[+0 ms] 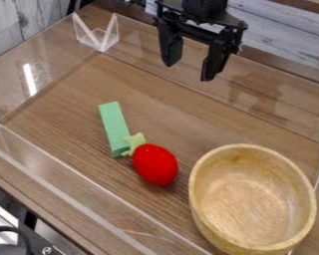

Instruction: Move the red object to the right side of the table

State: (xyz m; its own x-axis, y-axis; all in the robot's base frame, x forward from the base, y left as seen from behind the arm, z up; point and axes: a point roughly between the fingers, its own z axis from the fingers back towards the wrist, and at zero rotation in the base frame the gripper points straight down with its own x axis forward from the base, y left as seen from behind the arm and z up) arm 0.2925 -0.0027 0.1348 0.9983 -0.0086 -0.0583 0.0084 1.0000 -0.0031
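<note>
The black gripper (193, 58) hangs at the top centre of the frame, pointing straight down over the table (242, 115), its two fingers spread well apart with nothing between them. It is up in the air, clear of everything on the surface.

The red object (156, 164), a small toy fruit with a pale green leafy tip, sits on the wood-grain tabletop a little below the middle of the frame, slightly left of centre. Its leafy tip points up and to the left, right at the lower end of a flat green block (116, 129) that lies at a slant above and to its left; the two look to be touching or very nearly so.

To the lower right stands a round light wooden bowl (213, 184), just beside the fruit but apart from it. Low clear acrylic walls (56, 164) edge the table, and a folded clear piece (96, 35) stands in the upper left corner.
</note>
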